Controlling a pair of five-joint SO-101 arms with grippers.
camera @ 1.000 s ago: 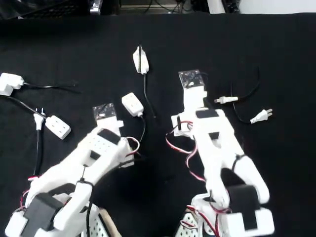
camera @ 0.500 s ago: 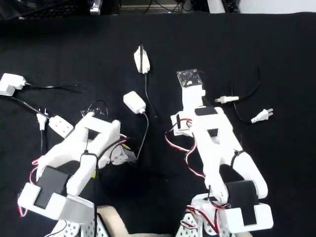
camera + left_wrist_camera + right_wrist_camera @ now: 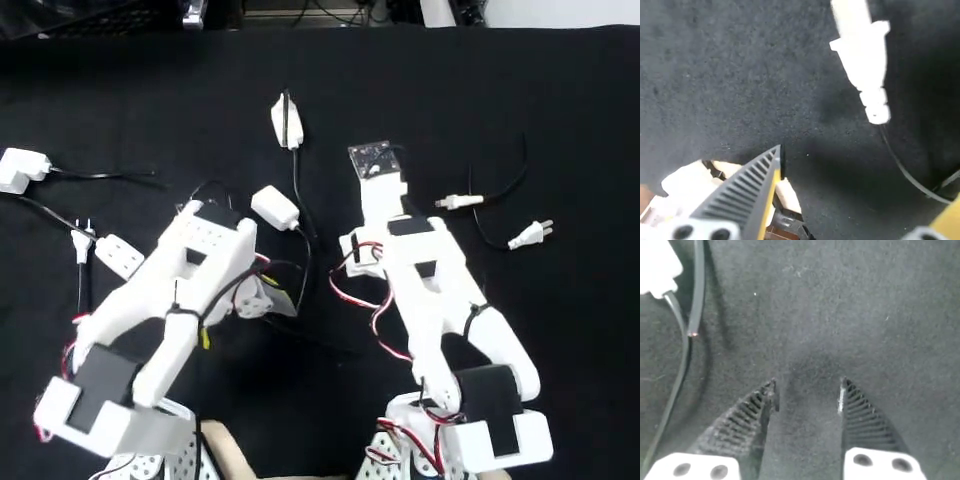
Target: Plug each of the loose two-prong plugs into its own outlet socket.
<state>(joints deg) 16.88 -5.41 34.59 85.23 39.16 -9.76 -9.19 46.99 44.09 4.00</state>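
- High view: a black cloth (image 3: 560, 100) covers the table, and both arms reach in from the near edge.
- The left gripper (image 3: 270, 299) is tucked under its arm, near the table's middle. In the left wrist view its fingers (image 3: 755, 185) stand wide apart and released, with nothing between them.
- The right gripper (image 3: 370, 159) lies right of centre and points far. The right wrist view shows its fingers (image 3: 760, 407) parted over bare cloth, holding nothing.
- Left plug (image 3: 78, 240) lies loose at the left with its prongs pointing far, just beside the left socket (image 3: 118, 256) and not inserted.
- Far-left socket (image 3: 16, 168) sits at the left edge, with a black cord running right from it.
- Centre socket (image 3: 275, 208) lies just right of the left arm's wrist.
- Far socket (image 3: 287, 121) sits beyond it, with its cord trailing toward the near side.
- Mid plug (image 3: 455, 202) and right plug (image 3: 530, 235) lie loose to the right of the right arm, apart from every socket.
- Left wrist view: a white piece (image 3: 860, 50) with a thin cord lies ahead of the fingers. I cannot tell which plug or socket it is.
- Right wrist view: a white corner (image 3: 657, 262) and a black cord (image 3: 682, 355) lie off to one side of the fingers.
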